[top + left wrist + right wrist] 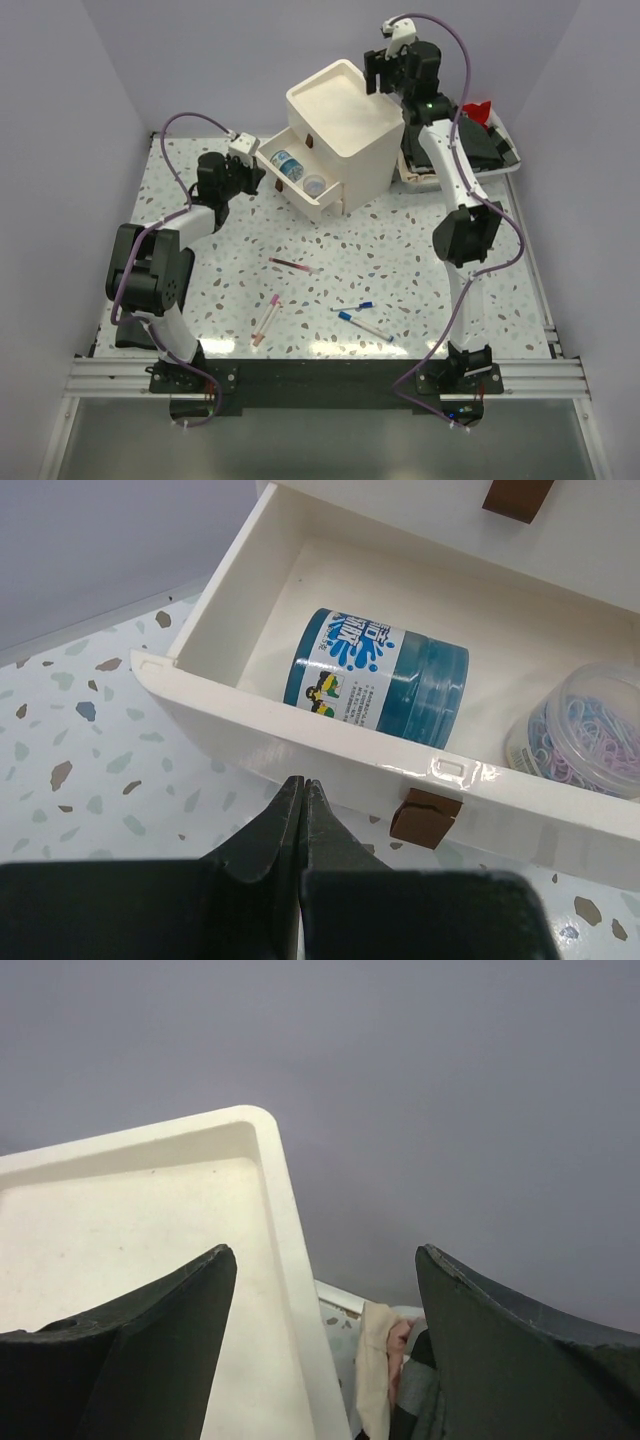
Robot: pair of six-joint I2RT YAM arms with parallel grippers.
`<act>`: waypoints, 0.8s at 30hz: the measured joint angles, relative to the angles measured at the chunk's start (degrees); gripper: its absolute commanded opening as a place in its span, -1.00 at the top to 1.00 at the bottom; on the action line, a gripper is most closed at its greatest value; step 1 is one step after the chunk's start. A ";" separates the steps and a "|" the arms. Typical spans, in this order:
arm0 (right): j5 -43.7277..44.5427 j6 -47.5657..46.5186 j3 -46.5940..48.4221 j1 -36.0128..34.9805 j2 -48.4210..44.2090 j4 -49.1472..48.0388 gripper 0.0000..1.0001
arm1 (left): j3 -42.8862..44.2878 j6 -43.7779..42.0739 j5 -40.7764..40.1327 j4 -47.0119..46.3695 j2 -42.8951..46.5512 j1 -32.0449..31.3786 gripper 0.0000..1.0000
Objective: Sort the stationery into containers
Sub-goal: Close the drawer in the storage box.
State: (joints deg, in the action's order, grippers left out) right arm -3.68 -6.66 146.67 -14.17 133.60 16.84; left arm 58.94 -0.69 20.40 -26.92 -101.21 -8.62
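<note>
The cream-white cabinet stands at the back middle with one drawer pulled out. In the drawer lie a blue jar and a clear tub of pastel clips. My left gripper is shut and empty, just in front of the drawer's front wall, left of its brown handle. My right gripper is open and empty, held above the cabinet's top right edge. Pens lie on the table: a maroon one, a pink one, two white ones with blue caps.
A white tray of dark cloths and a red piece stands at the back right, behind the right arm. Pale cloth shows below the right gripper. Grey walls close in the table on three sides.
</note>
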 measured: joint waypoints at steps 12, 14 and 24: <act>-2.54 -0.57 -3.17 0.02 0.13 6.14 0.14 | -0.74 0.00 -0.04 0.15 0.02 0.00 1.00; -3.50 -0.81 -3.17 0.07 0.15 6.40 0.48 | -0.72 -0.04 -0.04 0.04 0.02 0.00 1.00; -10.51 -3.45 -3.17 1.86 0.17 6.58 1.00 | 1.55 -0.72 -0.07 -0.94 -4.26 0.63 1.00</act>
State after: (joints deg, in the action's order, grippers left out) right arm -14.20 -10.11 143.50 -12.32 133.78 23.42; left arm 60.49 -1.41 20.34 -27.86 -105.47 -7.99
